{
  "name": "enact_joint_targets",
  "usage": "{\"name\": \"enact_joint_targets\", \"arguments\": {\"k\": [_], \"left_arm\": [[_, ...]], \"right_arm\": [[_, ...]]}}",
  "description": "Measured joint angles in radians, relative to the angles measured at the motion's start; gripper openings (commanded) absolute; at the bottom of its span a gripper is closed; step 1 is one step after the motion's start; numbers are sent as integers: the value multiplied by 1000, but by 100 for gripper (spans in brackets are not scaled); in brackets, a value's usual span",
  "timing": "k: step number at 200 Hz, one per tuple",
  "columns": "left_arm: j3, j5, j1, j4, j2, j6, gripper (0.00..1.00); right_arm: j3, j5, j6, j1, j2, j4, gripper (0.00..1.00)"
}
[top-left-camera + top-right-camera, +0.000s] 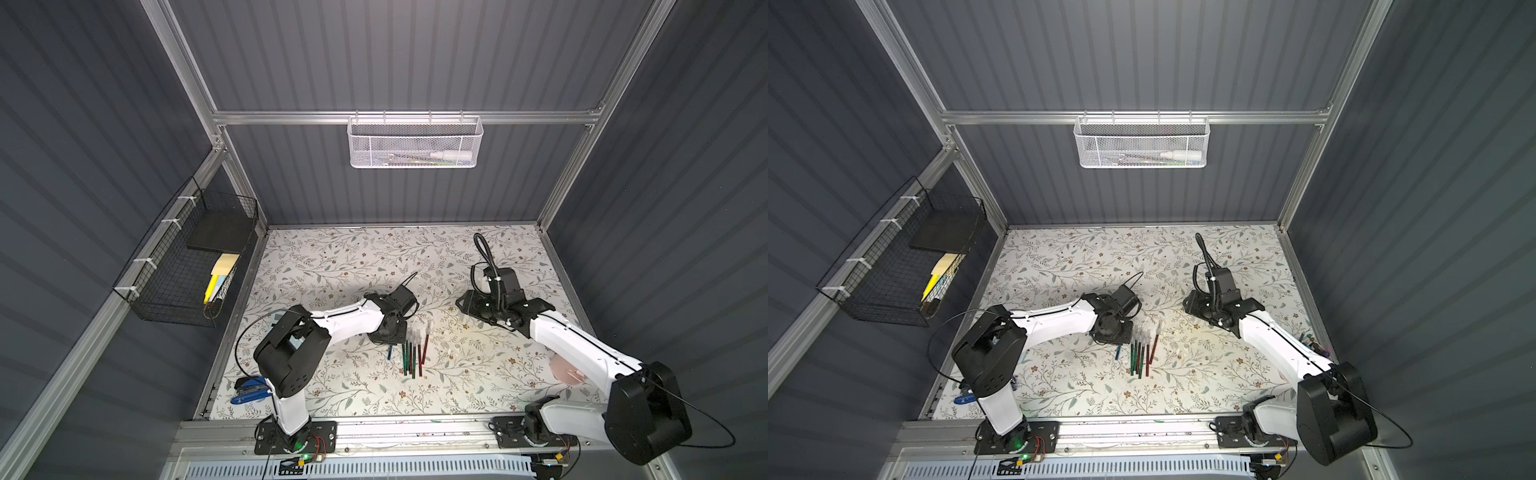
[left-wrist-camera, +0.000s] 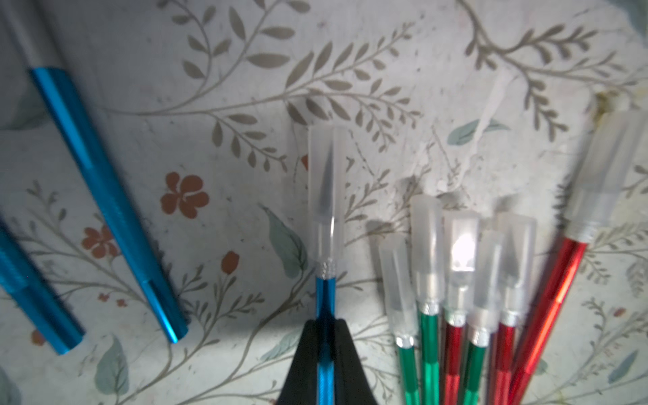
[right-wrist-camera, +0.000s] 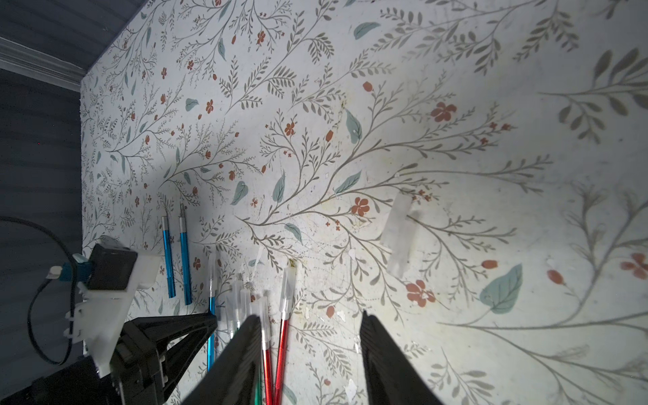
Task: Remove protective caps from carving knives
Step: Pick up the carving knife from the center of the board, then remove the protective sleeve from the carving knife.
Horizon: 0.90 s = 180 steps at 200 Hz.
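Left hand point(image 2: 326, 333), low over the surface point(image 2: 210, 105), pinches a blue carving knife point(image 2: 325, 294) by its handle, cloudy cap point(image 2: 326, 182) on; right hand point(image 3: 309, 315) spread, apparently empty.

No writing, label, brand, number or sign can be read in any view. The white bottle point(image 1: 451, 156) lying inside the white mesh basket point(image 1: 415, 164) is too small and blurred for any print on it to be made out. The worktop point(image 1: 332, 266) carries only a printed pattern of leaves and flowers.
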Motion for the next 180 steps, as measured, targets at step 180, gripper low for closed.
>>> {"name": "enact_joint_targets", "arguments": {"k": [180], "left_arm": [[5, 153, 0, 125, -270, 181, 0]], "right_arm": [[195, -196, 77, 173, 81, 137, 51]]}}
